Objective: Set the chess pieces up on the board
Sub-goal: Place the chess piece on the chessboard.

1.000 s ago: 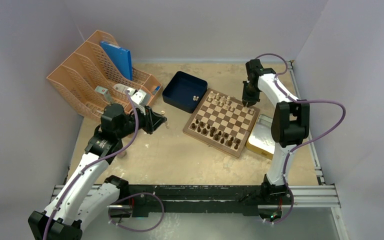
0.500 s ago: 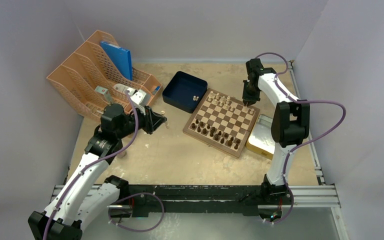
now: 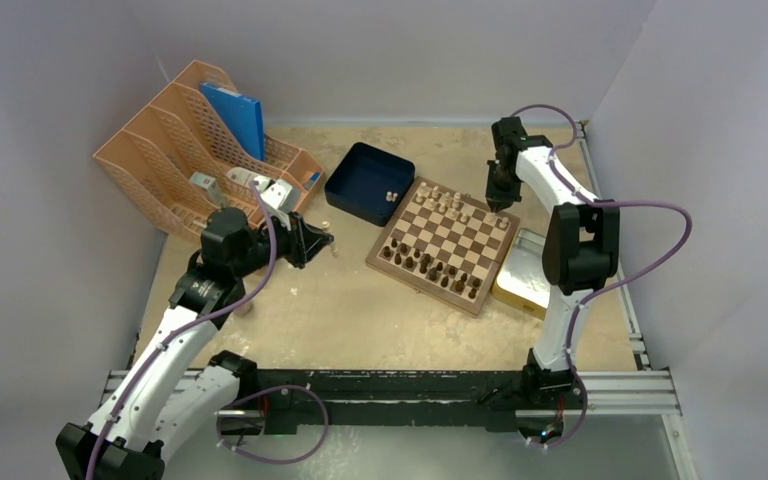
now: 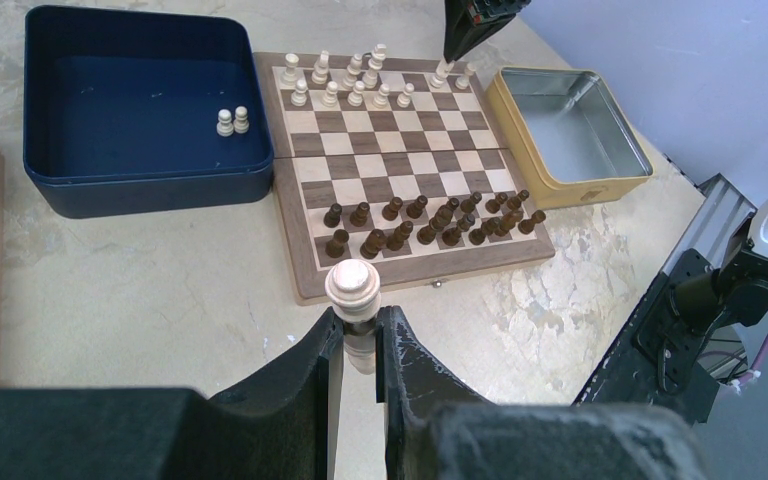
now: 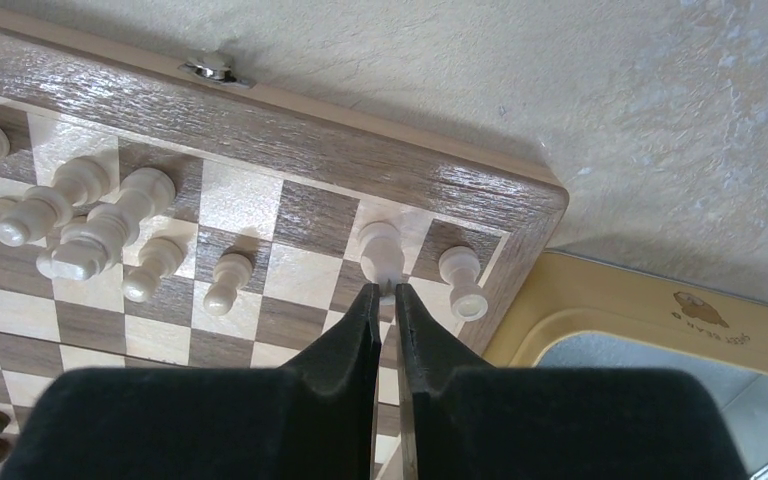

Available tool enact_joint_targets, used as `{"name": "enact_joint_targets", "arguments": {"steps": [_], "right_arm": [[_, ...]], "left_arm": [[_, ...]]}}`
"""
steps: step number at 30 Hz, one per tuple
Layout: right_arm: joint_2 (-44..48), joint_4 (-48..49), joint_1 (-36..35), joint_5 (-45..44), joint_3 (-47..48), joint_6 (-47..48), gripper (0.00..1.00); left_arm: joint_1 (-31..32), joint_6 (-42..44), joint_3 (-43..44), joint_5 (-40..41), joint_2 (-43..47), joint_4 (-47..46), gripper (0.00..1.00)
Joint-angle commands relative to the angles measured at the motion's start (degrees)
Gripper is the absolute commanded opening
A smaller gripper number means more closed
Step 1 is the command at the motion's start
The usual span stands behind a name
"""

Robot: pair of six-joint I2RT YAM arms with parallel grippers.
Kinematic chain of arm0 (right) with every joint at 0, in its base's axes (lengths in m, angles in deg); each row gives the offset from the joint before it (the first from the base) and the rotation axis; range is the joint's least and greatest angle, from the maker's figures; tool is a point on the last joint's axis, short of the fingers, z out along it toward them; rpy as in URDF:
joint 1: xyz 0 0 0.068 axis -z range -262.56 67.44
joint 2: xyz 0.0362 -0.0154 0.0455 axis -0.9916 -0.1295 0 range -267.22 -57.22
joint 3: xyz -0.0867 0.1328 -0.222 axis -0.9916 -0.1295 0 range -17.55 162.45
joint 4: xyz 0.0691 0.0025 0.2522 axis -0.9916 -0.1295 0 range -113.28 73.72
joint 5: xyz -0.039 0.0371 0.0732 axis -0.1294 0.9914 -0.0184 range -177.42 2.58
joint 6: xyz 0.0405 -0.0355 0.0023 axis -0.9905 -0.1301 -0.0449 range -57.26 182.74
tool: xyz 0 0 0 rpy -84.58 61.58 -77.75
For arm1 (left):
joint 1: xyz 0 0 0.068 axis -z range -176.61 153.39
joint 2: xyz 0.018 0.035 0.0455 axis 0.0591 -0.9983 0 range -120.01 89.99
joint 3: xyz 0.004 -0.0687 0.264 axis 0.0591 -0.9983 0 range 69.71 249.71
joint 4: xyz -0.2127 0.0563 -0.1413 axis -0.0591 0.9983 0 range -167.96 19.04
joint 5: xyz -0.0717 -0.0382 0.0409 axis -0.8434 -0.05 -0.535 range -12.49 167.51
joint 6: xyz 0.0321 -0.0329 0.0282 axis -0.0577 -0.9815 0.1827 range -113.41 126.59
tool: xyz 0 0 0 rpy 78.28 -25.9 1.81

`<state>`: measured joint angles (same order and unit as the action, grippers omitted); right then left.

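No change is noted since a second ago. The right gripper [image 5: 385, 295] is shut and empty at the upper-right corner of the board [image 5: 300, 170], and a pawn [image 4: 352, 285] is pinched by the left gripper [image 4: 358, 335]. Progress is judged paused.

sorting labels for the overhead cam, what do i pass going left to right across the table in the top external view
peach file rack → dark blue tray → chessboard → gold tin

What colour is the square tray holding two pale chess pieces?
The tray is dark blue, inside and out; the left wrist view shows it best.
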<state>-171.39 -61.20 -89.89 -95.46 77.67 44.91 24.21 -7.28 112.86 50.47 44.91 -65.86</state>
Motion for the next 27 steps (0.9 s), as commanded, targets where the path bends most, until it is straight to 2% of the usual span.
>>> {"name": "enact_joint_targets", "arguments": {"steps": [1,11,22,25,27], "right_arm": [[1.5,-0.9,0.2,-2.0,0.6,-0.2,0.13],[3.6,1.5,0.2,-1.7,2.2,0.3,0.20],[12.6,7.0,-1.1,1.3,-1.9,-0.4,0.21],[18.2,13.4,-3.9,4.8,-5.0,-0.5,0.23],[23.0,21.1,-6.6,11.1,-9.2,-0.3,0.27]], "left_arm": [[0.5,0.7,-0.4,-0.4,0.7,-1.7,0.00],[0.5,0.0,-0.3,-0.4,0.4,-1.8,0.00],[0.5,-5.7,1.9,-1.0,-2.1,-2.6,0.00],[0.5,-10.2,2.3,0.0,-3.3,-4.0,0.00],[0.5,-13.7,2.5,0.0,-3.8,-6.0,0.00]]}}
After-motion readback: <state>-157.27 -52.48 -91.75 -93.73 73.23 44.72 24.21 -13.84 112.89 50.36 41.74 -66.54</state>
